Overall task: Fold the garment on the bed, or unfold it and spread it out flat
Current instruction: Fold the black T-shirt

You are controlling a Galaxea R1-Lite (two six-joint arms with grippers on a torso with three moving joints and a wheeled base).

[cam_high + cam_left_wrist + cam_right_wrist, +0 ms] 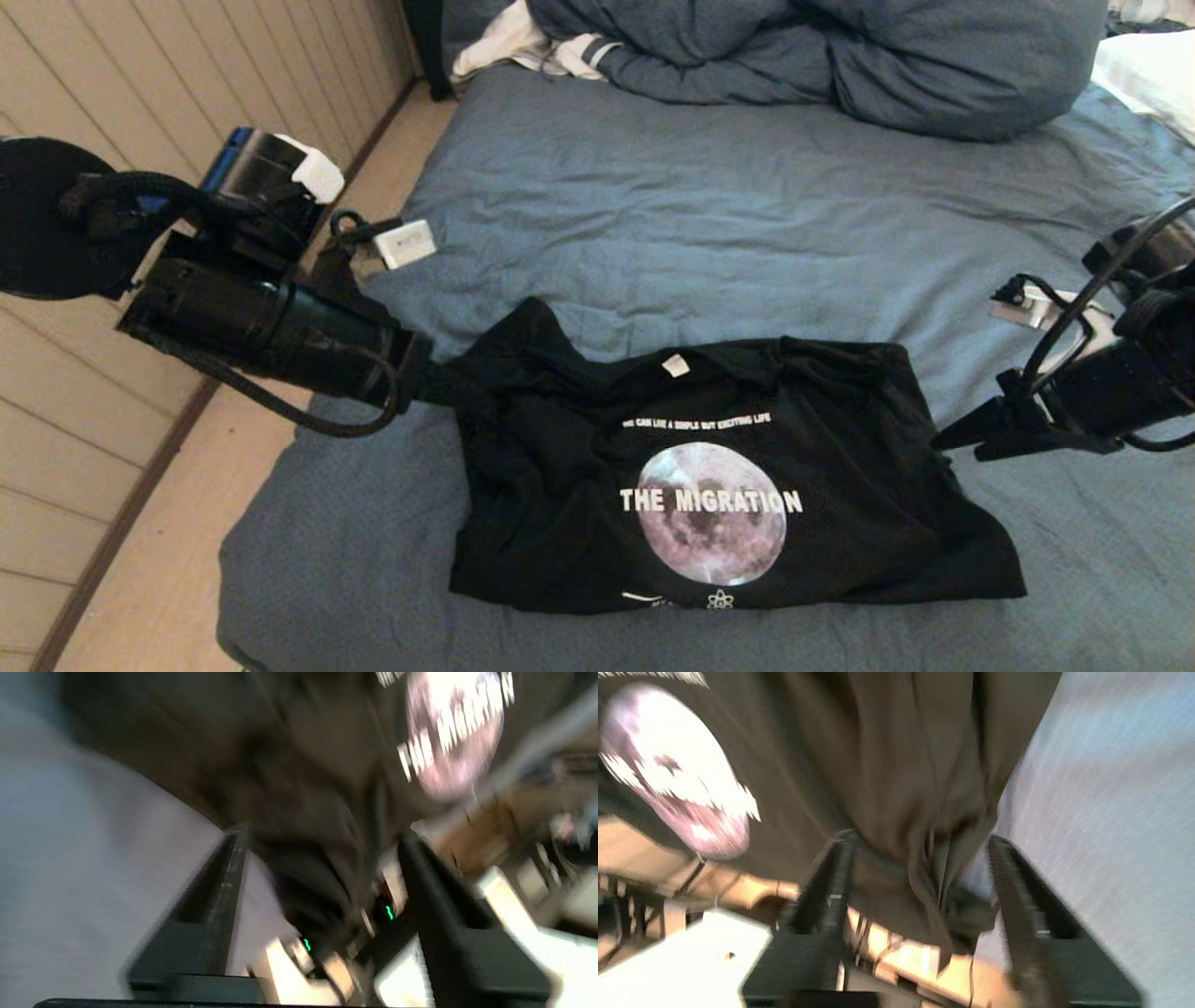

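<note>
Garment [728,485] cloth, black and thin, hangs bunched in the gap between the left gripper [322,837]'s two dark fingers [219,896], which stand apart in the left wrist view; whether either pad presses the fabric cannot be told through the blur. In the head view this gripper [439,383] sits at the shirt's left edge, where a corner of cloth rises to a soft peak just beyond it. The right gripper [920,837] shows the same: its fingers [831,886] are spread with a pleated fold of the black fabric falling between them, gathered into narrow vertical creases. From the head view the right gripper [952,437] has its tips at the shirt's right edge.

Between the two, the shirt lies print-up across the near part of the bed [747,205], folded into a rough wide block rather than spread out. Its upper edge is uneven with a small white label [675,365] near the middle. Below that runs a line of tiny white lettering, then a round purplish-grey moon crossed by bold white words, and a small white atom logo at the lower edge. The left half is rumpled, the lower right corner drawn out to a point.

Beyond it the blue-grey sheet is wrinkled, with a bunched duvet [840,56] well apart at the far end.
</note>
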